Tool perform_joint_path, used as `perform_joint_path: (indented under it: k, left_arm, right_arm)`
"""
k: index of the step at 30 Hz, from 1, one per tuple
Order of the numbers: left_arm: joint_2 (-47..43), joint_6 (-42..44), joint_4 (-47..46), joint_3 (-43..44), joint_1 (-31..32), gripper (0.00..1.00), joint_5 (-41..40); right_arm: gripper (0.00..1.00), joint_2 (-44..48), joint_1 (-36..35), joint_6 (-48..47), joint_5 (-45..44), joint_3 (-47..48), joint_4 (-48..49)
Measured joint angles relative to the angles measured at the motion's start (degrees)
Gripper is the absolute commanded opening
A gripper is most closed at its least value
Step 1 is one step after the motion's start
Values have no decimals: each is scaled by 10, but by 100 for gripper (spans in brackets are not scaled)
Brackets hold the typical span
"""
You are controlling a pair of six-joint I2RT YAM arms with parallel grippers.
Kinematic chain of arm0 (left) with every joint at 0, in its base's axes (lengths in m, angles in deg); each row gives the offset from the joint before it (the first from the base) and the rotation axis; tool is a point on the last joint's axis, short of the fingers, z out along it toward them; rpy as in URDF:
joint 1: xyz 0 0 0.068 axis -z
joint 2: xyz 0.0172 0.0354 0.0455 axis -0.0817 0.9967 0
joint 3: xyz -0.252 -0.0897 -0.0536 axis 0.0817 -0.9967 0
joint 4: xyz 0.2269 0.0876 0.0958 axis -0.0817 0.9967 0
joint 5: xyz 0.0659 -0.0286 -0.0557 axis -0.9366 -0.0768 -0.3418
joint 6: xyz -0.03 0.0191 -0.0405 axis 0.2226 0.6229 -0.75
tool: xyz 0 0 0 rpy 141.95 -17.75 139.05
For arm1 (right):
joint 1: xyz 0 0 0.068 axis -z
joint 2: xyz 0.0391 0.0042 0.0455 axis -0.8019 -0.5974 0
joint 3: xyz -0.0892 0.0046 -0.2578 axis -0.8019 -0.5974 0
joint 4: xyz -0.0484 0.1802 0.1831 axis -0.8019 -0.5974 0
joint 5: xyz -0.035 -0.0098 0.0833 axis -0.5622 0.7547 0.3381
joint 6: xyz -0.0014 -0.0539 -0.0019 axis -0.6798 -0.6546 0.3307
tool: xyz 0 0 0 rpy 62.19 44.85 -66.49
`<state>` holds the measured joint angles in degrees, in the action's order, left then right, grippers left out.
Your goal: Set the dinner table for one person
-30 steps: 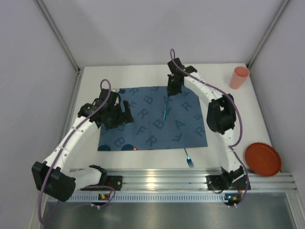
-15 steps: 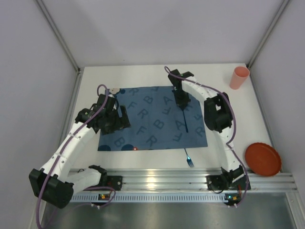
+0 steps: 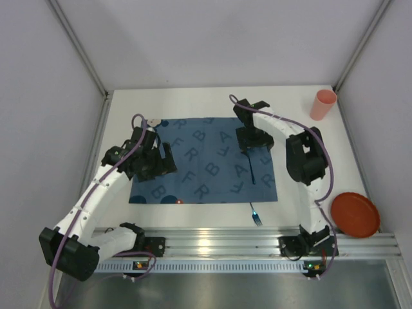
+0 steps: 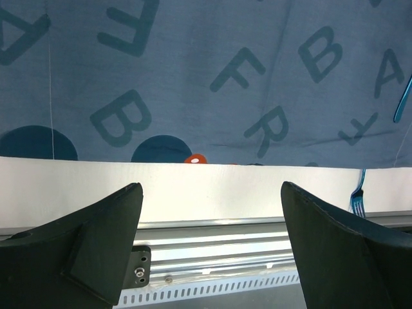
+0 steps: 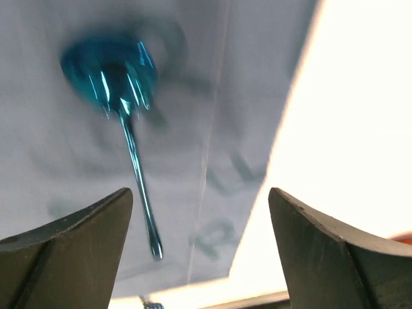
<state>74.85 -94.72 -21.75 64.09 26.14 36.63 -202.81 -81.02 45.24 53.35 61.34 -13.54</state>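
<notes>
Since a second ago, the right claw has come down over the right part of the dark blue lettered placemat and parted its jaws wide. The blue spoon that hung from it now lies flat on the cloth, free of both fingers. Largest of all, the white tabletop spreads beneath both arms, its aluminium rail along the near edge. It looks rigid, heavy and smooth, a surface to set things on rather than take hold of, and light pieces may slide on it. Off the placemat wait an orange plate at the near right, a pink cup at the far right, and a blue fork just beside the rail. Over the placemat's left edge the left claw hangs wide open, holding nothing.
</notes>
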Motion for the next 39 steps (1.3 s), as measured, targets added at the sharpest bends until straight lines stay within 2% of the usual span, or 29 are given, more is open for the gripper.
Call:
perform_joint_path:
  k: [3, 7, 10, 11, 14, 15, 19, 24, 31, 39]
  left_arm:
    - [-1, 2, -3, -8, 0, 93, 11]
    - [-12, 5, -12, -42, 0, 93, 28]
    - [-23, 9, -19, -63, 0, 93, 41]
    - [-26, 10, -23, -70, 0, 93, 45]
    - [-32, 16, -30, -80, 0, 93, 58]
    - [-35, 18, -32, -81, 0, 93, 63]
    - [-41, 30, -35, -82, 0, 93, 79]
    - [-52, 40, -32, -82, 0, 93, 88]
    - [-82, 49, -14, -82, 0, 93, 95]
    - [-91, 51, 9, -81, 0, 92, 96]
  right_arm:
    - [86, 93, -3, 17, 3, -76, -2]
    - [83, 285, -20, 63, 50, -219, 21]
    - [75, 427, -57, 116, 100, -335, 65]
    - [69, 464, -75, 137, 116, -376, 76]
    - [61, 527, -127, 202, 147, -486, 110]
    - [54, 533, -143, 224, 155, -518, 119]
    - [49, 534, -204, 295, 159, -591, 146]
    - [45, 520, -254, 356, 142, -608, 191]
    - [42, 456, -266, 383, 93, -607, 232]
    - [41, 449, -266, 393, 48, -606, 231]
